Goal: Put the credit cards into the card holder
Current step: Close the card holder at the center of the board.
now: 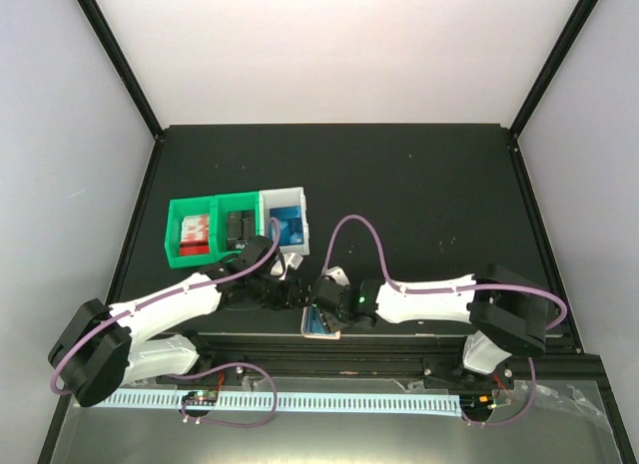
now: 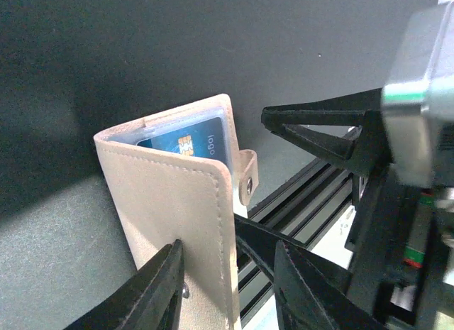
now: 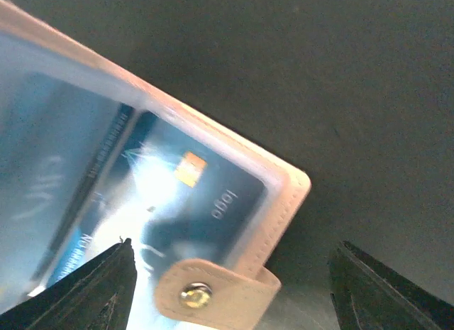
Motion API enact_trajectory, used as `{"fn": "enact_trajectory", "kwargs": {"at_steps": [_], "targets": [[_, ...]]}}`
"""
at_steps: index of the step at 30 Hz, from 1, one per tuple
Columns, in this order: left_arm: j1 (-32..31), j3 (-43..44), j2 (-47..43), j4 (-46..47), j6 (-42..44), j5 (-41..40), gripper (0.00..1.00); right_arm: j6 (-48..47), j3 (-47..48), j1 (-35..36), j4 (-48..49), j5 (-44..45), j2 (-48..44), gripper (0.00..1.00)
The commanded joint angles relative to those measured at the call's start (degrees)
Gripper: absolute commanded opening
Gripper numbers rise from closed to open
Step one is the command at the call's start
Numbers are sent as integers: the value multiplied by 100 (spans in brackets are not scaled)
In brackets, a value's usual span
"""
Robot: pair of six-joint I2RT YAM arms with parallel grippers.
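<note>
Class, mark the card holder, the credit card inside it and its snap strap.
card holder (image 2: 170, 216): left wrist view, tan cover.
credit card (image 3: 206, 202): right wrist view, blue face by chip.
snap strap (image 3: 227, 291): right wrist view, tab beside stud.

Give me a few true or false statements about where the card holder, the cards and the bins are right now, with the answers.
1. A blue card sits inside the card holder. True.
2. The card holder is in the white bin. False: it is near the table front edge, outside the bins.
3. The right hand is open. True.
4. All three bins are green. False: there are two green bins and one white.
5. The holder's snap tab is fastened. False: it hangs loose and the holder is open.
</note>
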Motion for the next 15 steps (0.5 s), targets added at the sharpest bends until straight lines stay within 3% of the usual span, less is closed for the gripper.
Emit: {"fn": "enact_trajectory", "kwargs": {"at_steps": [1, 7, 15], "targets": [[-44, -9, 23, 197, -112, 115, 35, 409, 116, 167, -672, 798, 87, 74], [-47, -12, 21, 245, -139, 117, 34, 1173, -253, 179, -1117, 1331, -300, 64], [-135, -112, 22, 673, -280, 343, 40, 1677, -557, 177, -1112, 1488, -638, 49]]}}
